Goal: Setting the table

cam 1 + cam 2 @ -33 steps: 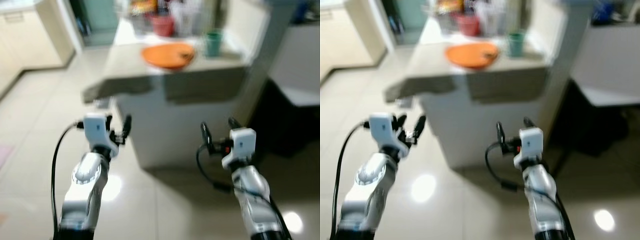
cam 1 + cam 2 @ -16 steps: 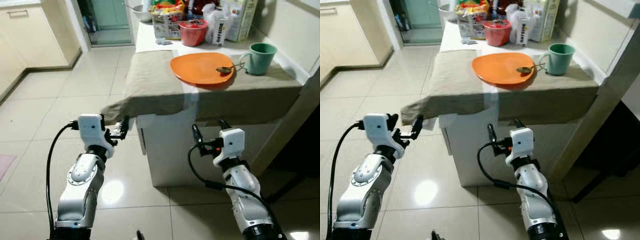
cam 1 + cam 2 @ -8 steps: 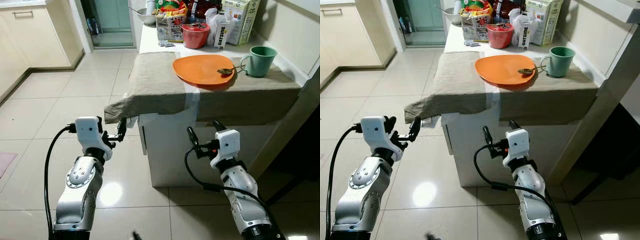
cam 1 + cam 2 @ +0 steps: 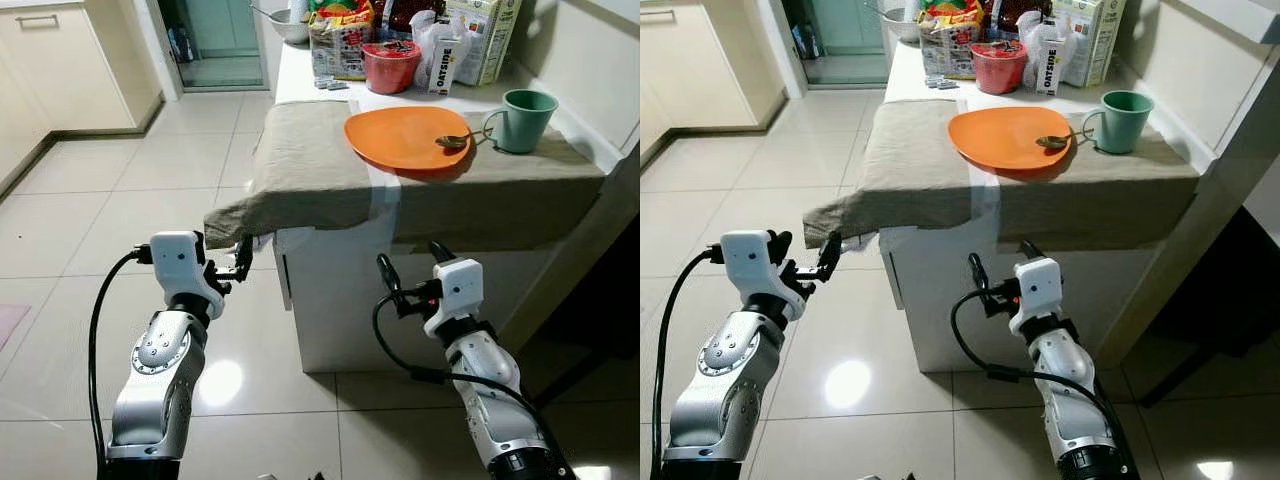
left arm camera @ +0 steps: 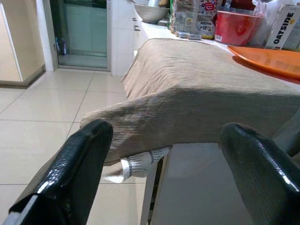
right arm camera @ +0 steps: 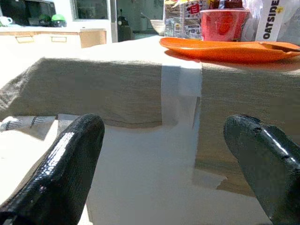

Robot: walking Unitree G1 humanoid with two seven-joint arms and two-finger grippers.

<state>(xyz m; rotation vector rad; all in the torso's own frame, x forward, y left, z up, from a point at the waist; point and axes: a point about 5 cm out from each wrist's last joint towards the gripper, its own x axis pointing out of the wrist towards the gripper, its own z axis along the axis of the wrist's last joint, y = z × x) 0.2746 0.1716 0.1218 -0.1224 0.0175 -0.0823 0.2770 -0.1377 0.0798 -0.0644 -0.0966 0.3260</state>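
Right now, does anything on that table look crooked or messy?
Yes. The tan cloth sits askew: its near left corner droops in a loose flap off the counter edge, and a white strip shows between its two pieces. The orange plate sits close to the front edge, a spoon resting on it.

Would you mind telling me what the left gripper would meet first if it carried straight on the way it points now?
Probably the hanging corner of the beige tablecloth: the left gripper, fingers open, points at its drooping edge on the white counter. Depth is hard to judge, so it may slip just under the hem.

"OATSIDE" on white carton point(image 4: 442, 72)
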